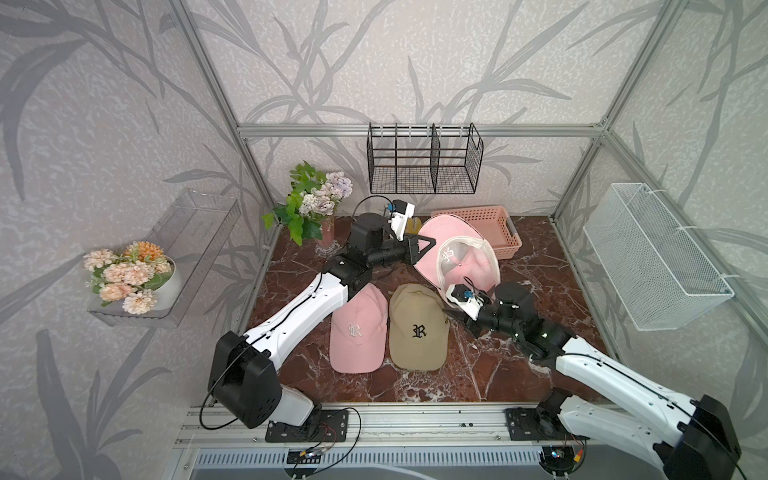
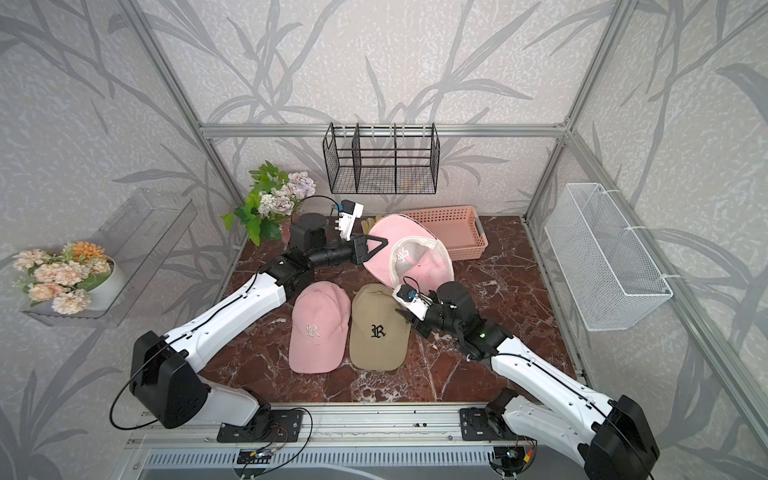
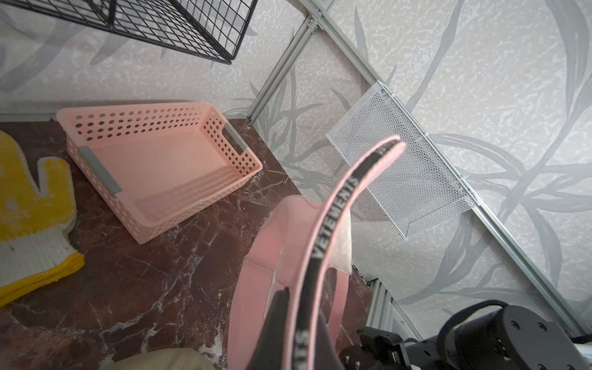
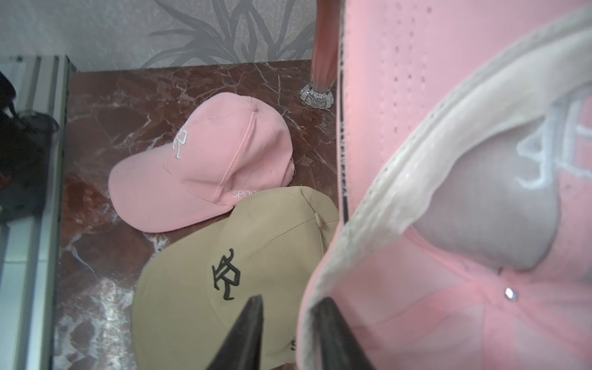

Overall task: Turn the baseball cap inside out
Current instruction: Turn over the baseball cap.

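Reference for all positions: the salmon-pink perforated plastic basket [image 1: 486, 220] at the back of the red-brown marble tabletop [image 1: 498, 374].

- Well in front of the basket, to its left: a pink cotton baseball cap [image 1: 357, 332] and a tan cotton baseball cap [image 1: 417, 332] lie flat, touching, right side out. Neither arm is on them. I judge they are simply parked there.
- Just left of the basket: the left gripper [image 1: 430, 242] is clamped tight on the stiff brim of the pink perforated baseball cap with a white mesh lining [image 1: 457, 255]. The black lettered brim edge [image 3: 333, 221] runs out from between the jaws. Likely reason: the brim is the one rigid part, so pinching it anchors the cap while the soft crown is worked.
- Directly in front of the basket: the cap is held tilted, its opening turned upward and toward the robot. This exposes the off-white sweatband [image 4: 400, 192] and the inner crown. The crown does not look pushed through yet.
- In front of the basket, at the cap's near rim: the right gripper [image 4: 290, 301] has its jaws partly apart with nothing between them. One finger lies at the sweatband edge, but I cannot tell if it touches. It looks placed to take the rim.
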Action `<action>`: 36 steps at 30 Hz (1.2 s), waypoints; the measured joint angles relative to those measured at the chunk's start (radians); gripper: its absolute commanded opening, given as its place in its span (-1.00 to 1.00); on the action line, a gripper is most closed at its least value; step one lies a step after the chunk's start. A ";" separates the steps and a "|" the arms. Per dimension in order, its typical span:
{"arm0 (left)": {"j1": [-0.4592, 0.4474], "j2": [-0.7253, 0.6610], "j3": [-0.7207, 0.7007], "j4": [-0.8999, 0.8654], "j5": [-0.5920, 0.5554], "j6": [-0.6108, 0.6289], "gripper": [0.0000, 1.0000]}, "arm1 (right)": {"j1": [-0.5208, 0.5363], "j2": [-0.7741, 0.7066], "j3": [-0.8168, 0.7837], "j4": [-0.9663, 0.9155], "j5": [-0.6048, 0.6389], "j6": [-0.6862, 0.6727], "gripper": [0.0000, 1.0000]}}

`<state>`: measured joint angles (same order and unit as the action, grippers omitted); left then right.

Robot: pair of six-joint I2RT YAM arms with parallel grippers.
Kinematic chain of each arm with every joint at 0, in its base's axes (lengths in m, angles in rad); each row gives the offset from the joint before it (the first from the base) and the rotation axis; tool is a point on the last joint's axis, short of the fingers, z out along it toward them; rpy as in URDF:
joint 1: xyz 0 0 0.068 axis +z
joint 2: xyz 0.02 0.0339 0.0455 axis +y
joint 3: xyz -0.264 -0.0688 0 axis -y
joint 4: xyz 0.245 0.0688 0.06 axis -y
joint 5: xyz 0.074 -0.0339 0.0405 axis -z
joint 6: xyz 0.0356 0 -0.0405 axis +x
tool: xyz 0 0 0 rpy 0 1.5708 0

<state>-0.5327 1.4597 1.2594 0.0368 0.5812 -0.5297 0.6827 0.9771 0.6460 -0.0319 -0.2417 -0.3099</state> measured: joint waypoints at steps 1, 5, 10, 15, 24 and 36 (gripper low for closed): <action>0.000 0.000 0.002 -0.002 -0.005 0.011 -1.00 | 0.001 -0.013 0.000 0.000 0.015 0.012 0.14; 0.001 -0.001 0.010 -0.026 -0.022 0.052 -1.00 | 0.001 -0.081 0.002 0.006 0.071 0.060 0.17; -0.005 -0.001 0.010 -0.050 0.002 0.074 -1.00 | 0.001 -0.094 0.010 0.098 0.167 0.127 -0.17; -0.025 -0.011 0.010 -0.068 0.046 0.075 -1.00 | 0.002 -0.014 0.028 0.214 0.300 0.165 -0.60; -0.036 -0.049 -0.006 -0.028 0.120 0.039 -1.00 | 0.005 0.167 0.074 0.365 0.427 0.164 -0.68; -0.035 -0.049 -0.038 0.071 0.179 -0.069 -1.00 | 0.006 0.250 0.098 0.405 0.451 0.185 -0.53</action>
<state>-0.5674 1.4109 1.2217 0.1074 0.7601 -0.5991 0.6891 1.2274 0.7441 0.3733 0.2089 -0.1246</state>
